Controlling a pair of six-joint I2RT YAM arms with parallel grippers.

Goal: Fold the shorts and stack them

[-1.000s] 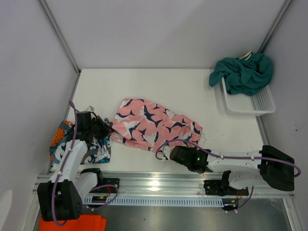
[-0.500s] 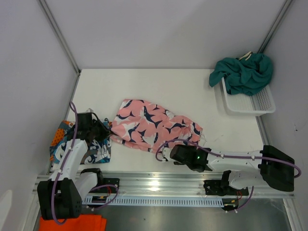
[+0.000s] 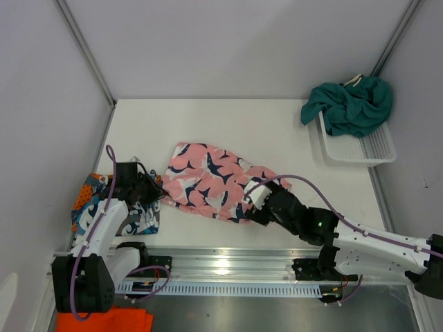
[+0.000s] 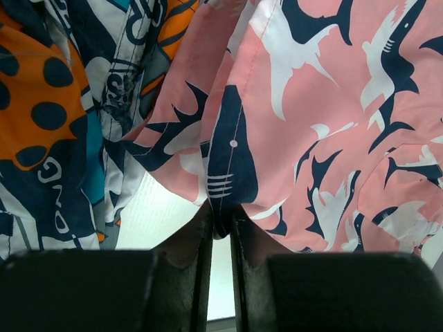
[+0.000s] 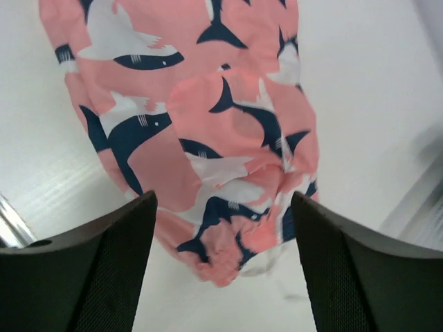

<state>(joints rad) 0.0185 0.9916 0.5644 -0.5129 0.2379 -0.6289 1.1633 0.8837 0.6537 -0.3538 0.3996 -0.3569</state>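
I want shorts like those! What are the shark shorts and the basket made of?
The shark shorts look like thin, matte cloth, maybe swim fabric: they wrinkle softly and show stitched seams. The basket looks like stiff white plastic, with mesh walls that hold their shape.

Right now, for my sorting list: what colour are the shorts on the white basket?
Plain teal green shorts, best in the top view.

Orange cloth (image 3: 104, 321) cut by lower left edge, pink shark shorts (image 3: 208, 176) near hem hidden under right gripper (image 3: 255, 206)
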